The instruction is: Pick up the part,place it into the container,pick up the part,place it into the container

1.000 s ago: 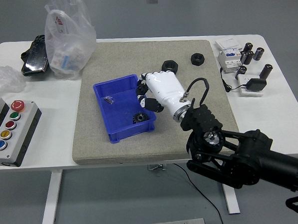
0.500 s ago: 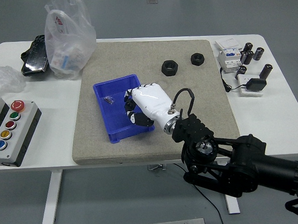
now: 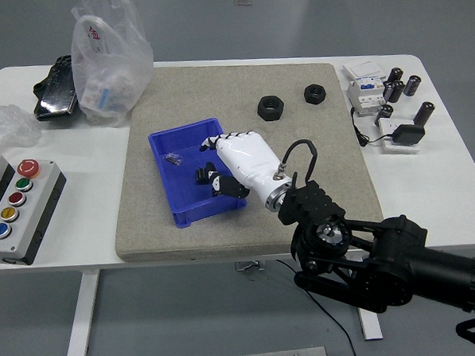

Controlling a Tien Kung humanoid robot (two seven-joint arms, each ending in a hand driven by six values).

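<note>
Right hand (image 3: 238, 163), white-shelled with black fingers, reaches in from the lower right over the blue bin (image 3: 192, 203); its fingers are spread loosely over the bin's right half and grasp nothing; just below the fingertips a black part (image 3: 202, 175) lies on the bin floor, and whether a fingertip touches it cannot be told; a smaller dark part (image 3: 171, 158) lies near the bin's far-left corner. Left to right across the white table (image 3: 445, 183): a button box (image 3: 14, 207) with red, green, yellow and blue buttons at the left edge; crumpled clear plastic (image 3: 4, 124) behind it; a black object (image 3: 55, 92) at the far left; a clear plastic bag (image 3: 109, 61) with small packets beside it; a grey mat (image 3: 316, 150) bearing the bin; two black hex nuts, one (image 3: 270, 108) near the mat's middle far side, the other (image 3: 315, 93) to its right, both well apart from the bin; a circuit breaker (image 3: 366, 91), black cylinders (image 3: 400, 83) and a black adapter (image 3: 408, 135) with its cable at the right.
</note>
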